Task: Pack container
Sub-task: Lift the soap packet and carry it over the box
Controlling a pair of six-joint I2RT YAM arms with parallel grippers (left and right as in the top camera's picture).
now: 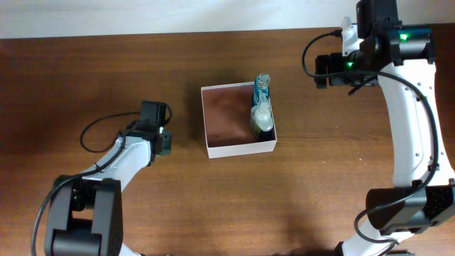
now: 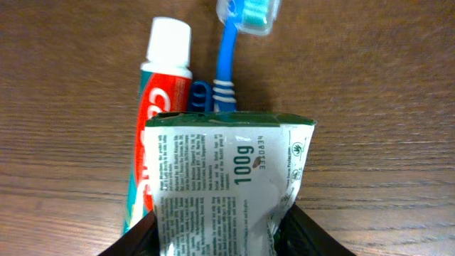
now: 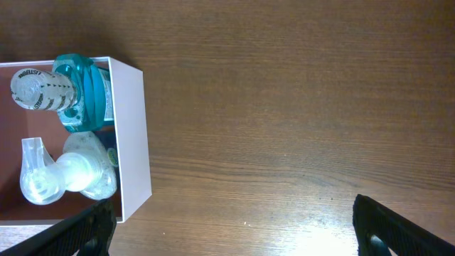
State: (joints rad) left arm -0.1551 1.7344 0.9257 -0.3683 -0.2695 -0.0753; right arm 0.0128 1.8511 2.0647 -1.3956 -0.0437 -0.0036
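Container [image 1: 242, 148] on brown wooden table [image 1: 320, 185]

Arms held wide apart
Right gripper [image 3: 231, 219] spread wide; left gripper [image 1: 166, 139] looks partly closed, fingertips barely showing.

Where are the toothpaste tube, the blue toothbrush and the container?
toothpaste tube [image 2: 162, 89]: left wrist view, red upper body.
blue toothbrush [image 2: 227, 60]: left wrist view, neck.
container [image 1: 224, 121]: overhead view, bare brown floor.
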